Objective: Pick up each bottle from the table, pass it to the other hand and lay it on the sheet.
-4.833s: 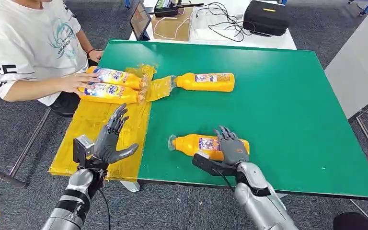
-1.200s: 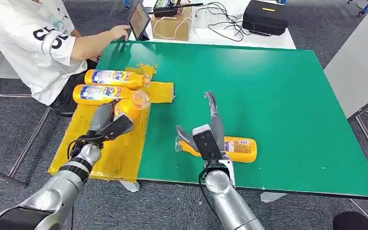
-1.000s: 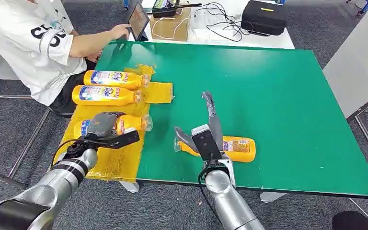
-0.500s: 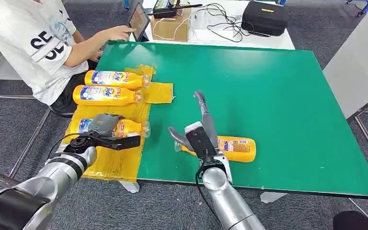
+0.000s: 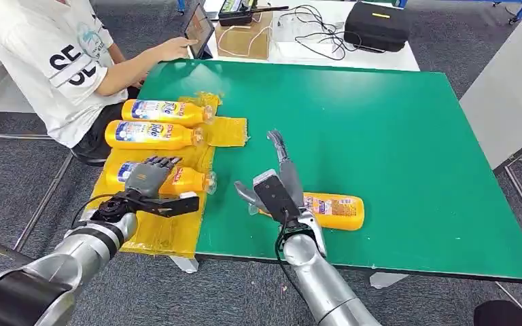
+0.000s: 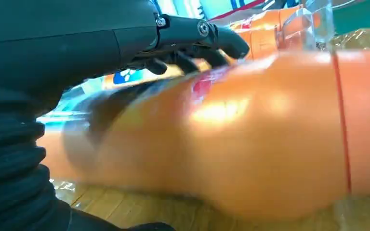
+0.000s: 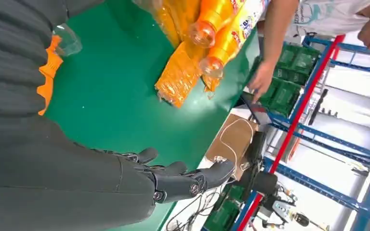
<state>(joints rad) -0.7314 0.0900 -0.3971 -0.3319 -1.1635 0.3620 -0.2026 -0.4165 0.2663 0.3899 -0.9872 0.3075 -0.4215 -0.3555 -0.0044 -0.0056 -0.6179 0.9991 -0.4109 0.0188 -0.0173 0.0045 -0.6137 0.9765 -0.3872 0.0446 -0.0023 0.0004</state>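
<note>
Orange plastic bottle with a blue label (image 5: 166,179) lies on the crinkled yellow sheet (image 5: 170,227), nearest of three there; the left hand (image 5: 144,178) rests on it, fingers open over its body. Another orange bottle (image 5: 333,210) lies on the green table (image 5: 394,136) beside the right hand (image 5: 279,180), fingers spread, holding nothing.
</note>
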